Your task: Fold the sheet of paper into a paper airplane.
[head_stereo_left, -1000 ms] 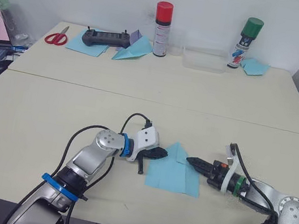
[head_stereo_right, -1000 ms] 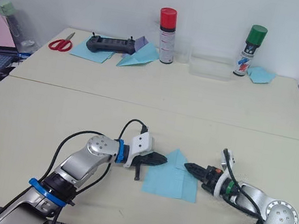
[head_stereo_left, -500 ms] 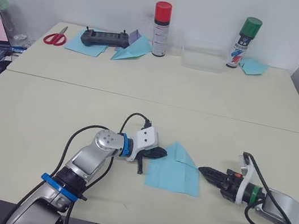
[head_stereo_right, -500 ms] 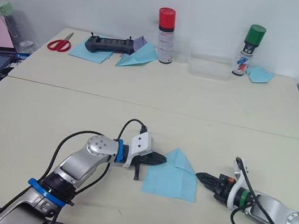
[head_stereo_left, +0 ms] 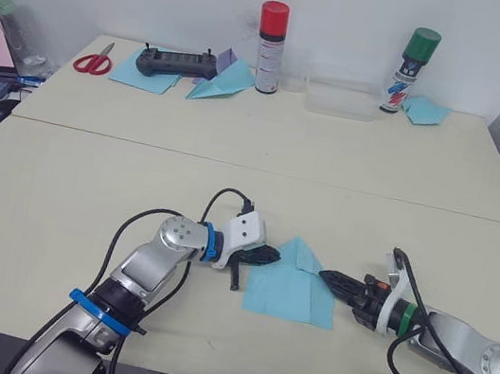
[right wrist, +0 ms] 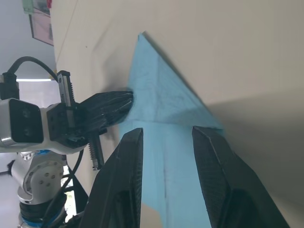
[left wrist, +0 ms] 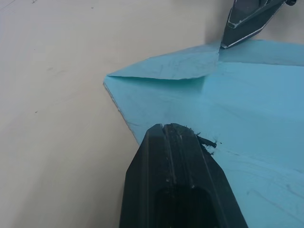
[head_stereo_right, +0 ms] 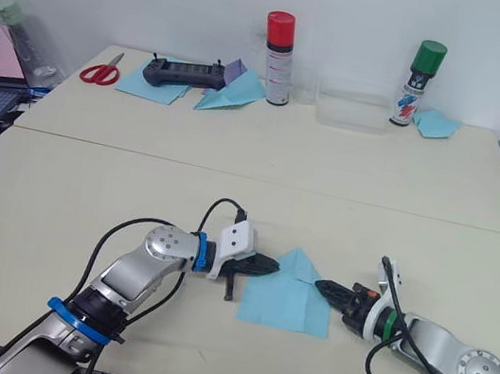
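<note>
Your two head views look forward and down over the whole worktop [head_stereo_left: 90, 170], so they share nearly the same scene, just offset sideways. Your left wrist view sits super close, looking along closed fingers [left wrist: 178, 180] onto the sheet of paper [left wrist: 247, 123]. Your right wrist view faces back across that same sheet between spread fingers [right wrist: 121, 185].
</note>
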Motion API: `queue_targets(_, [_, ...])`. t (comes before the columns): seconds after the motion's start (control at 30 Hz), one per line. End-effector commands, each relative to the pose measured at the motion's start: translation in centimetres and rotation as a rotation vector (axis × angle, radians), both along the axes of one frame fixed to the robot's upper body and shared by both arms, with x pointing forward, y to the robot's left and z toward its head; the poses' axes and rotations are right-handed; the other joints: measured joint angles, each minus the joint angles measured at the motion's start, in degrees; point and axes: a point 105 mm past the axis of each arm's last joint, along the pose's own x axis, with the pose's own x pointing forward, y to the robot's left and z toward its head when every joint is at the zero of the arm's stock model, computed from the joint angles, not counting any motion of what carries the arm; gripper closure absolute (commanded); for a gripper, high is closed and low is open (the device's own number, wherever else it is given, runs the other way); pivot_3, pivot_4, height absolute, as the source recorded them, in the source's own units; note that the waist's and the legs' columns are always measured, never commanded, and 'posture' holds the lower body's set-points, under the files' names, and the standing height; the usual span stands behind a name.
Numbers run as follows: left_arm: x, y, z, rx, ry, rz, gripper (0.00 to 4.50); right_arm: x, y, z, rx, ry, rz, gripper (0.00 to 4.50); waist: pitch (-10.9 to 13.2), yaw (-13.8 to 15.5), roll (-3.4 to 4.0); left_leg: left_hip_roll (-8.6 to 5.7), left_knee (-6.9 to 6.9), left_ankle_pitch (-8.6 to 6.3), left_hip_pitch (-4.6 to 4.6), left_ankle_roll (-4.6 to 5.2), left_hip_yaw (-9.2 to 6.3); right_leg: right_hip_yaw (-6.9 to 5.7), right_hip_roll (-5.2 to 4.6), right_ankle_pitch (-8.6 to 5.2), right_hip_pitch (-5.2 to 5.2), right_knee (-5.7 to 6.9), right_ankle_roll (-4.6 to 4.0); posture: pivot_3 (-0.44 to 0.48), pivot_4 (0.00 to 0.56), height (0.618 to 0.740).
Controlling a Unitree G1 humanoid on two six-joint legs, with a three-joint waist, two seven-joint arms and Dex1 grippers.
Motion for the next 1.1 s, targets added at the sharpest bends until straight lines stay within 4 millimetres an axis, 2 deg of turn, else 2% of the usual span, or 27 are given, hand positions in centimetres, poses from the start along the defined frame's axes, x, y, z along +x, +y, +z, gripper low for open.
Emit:
queue_targets(0.03, [0.0, 1.1, -2.0, 0.076, 0.038, 0.044, 4.5, -0.8, -1.0, 0.9, -0.021, -0.026, 0.04, 2.86, 0.0, 0.05, 0.01, 0.0, 0.0, 0.0, 0.0, 0.0, 0.0, 0.0, 0.0, 0.0, 0.0, 0.0, 0.0, 0.0, 0.15, 0.74])
queue_targets(0.17, [0.0, 1.0, -2.0, 0.072, 0.038, 0.045, 4.5, -2.1, -1.2, 0.2, -0.048, 0.009, 0.084, 2.86, -0.01, 0.11, 0.0, 0.01, -0.01, 0.0, 0.0, 0.0, -0.02, -0.02, 0.01, 0.0, 0.0, 0.0, 0.0, 0.0, 0.15, 0.74])
queue_targets(0.33, [-0.1, 1.0, -2.0, 0.072, 0.039, 0.047, 4.5, -2.4, -0.5, -0.4, -0.025, 0.027, 0.071, 2.86, -0.03, 0.11, -0.03, 0.01, 0.03, 0.0, 0.0, 0.0, -0.01, 0.0, 0.01, 0.01, 0.0, 0.01, 0.02, 0.0, 0.15, 0.74])
queue_targets(0.5, [-0.2, 1.0, -2.0, 0.074, 0.037, 0.049, 4.5, -1.4, 1.5, -0.2, 0.062, 0.012, 0.048, 2.86, -0.11, 0.08, -0.07, 0.06, 0.02, 0.0, 0.01, 0.0, -0.04, -0.02, 0.08, 0.01, 0.0, 0.03, 0.01, 0.0, 0.15, 0.74])
queue_targets(0.63, [0.0, 1.0, -1.9, 0.074, 0.033, 0.052, 4.5, -0.8, 2.3, 0.2, 0.092, -0.004, 0.043, 2.86, -0.11, 0.06, -0.06, 0.05, 0.03, 0.0, 0.0, 0.0, -0.03, 0.0, 0.07, 0.01, 0.0, 0.04, 0.01, 0.0, 0.15, 0.74])
queue_targets(0.9, [0.1, 1.1, -1.9, 0.077, 0.027, 0.057, 4.5, 0.9, 2.1, 1.3, 0.129, -0.041, -0.009, 2.86, -0.12, 0.06, -0.05, 0.05, 0.03, 0.0, 0.0, 0.0, -0.04, -0.01, 0.07, 0.01, 0.0, 0.04, 0.01, 0.0, 0.15, 0.74])
queue_targets(1.1, [0.1, 1.1, -1.9, 0.078, 0.026, 0.056, 4.5, 1.3, 2.3, 1.3, 0.132, -0.038, -0.004, 2.86, -0.12, 0.05, -0.05, 0.05, 0.03, 0.0, 0.0, 0.0, -0.04, -0.01, 0.07, 0.02, 0.0, 0.06, 0.01, 0.0, 0.15, 0.74])
